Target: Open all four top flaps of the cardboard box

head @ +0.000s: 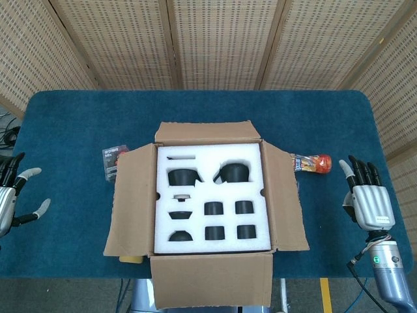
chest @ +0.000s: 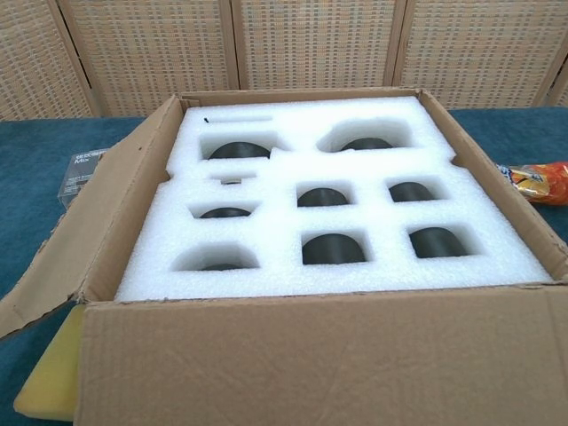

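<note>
Covering the table (head: pixel 195 107) — blue cloth; both hands' fingers (head: pixel 359 171) spread, empty.

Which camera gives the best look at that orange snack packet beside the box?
The head view: most of the orange snack packet shows there, lying on the blue table just right of the cardboard box. The chest view catches only part of it, cut off by the picture's right edge and the box's right flap.

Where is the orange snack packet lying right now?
In the head view, the orange snack packet lies on the blue table, right of the cardboard box, beside its right flap.
</note>
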Motion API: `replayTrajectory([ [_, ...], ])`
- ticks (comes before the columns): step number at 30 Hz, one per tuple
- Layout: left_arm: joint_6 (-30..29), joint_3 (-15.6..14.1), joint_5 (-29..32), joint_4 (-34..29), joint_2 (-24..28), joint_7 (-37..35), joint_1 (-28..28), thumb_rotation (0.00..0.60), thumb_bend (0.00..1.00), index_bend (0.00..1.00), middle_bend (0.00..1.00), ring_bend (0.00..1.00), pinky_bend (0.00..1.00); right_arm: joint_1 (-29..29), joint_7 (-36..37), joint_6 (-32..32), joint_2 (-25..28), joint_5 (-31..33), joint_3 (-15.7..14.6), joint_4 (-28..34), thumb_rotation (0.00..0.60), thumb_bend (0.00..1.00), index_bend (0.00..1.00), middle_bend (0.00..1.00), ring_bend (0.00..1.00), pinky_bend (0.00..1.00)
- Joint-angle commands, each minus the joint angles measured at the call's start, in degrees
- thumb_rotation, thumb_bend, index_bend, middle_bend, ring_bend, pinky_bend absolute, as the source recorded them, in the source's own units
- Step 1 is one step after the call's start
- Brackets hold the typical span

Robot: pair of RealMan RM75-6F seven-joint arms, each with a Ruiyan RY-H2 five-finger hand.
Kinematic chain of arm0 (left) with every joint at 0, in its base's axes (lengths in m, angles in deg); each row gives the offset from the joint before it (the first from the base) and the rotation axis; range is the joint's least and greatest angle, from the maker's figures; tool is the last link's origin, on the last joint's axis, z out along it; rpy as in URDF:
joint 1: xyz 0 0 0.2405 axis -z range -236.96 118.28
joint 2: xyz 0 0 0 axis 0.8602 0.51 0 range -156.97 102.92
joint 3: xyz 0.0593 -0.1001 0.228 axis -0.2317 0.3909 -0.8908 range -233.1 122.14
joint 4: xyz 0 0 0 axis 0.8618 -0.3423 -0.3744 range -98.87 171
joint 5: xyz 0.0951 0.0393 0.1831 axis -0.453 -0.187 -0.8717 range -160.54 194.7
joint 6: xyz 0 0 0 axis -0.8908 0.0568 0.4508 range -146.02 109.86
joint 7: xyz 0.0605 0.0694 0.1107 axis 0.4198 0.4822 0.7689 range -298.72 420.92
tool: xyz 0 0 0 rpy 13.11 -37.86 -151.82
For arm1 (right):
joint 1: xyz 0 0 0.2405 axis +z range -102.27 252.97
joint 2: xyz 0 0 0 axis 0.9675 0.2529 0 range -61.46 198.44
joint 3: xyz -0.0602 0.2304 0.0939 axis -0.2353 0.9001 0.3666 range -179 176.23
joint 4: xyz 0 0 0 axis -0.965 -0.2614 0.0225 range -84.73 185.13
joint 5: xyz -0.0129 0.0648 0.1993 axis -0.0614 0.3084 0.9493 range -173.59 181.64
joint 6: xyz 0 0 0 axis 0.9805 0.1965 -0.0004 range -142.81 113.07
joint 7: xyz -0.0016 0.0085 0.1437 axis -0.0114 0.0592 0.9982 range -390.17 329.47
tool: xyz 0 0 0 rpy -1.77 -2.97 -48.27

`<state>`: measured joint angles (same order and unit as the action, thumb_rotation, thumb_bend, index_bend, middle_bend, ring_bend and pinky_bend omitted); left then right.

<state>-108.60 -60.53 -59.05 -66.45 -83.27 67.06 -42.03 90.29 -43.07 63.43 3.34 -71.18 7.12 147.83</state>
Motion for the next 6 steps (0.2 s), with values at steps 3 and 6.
replayTrajectory([
  [3, -1.16, 0.53, -0.97, 1.83, -2.34, 0.38, -2.42, 0.403, 0.3, 0.22, 0.0, 0.0, 0.0, -0.59, -0.57, 0.96, -0.9, -0.69, -0.51, -0.28, 0.6, 1.0, 0.03, 0.01, 0.0, 0.0],
  [6, -0.33, 0.76, -1.64, 2.26, -2.7, 0.02, -3.11, 0.404, 0.3, 0.22, 0.0, 0.0, 0.0, -0.84, -0.73, 1.24, -1.19, -0.92, -0.66, -0.36, 0.6, 1.0, 0.03, 0.01, 0.0, 0.0],
])
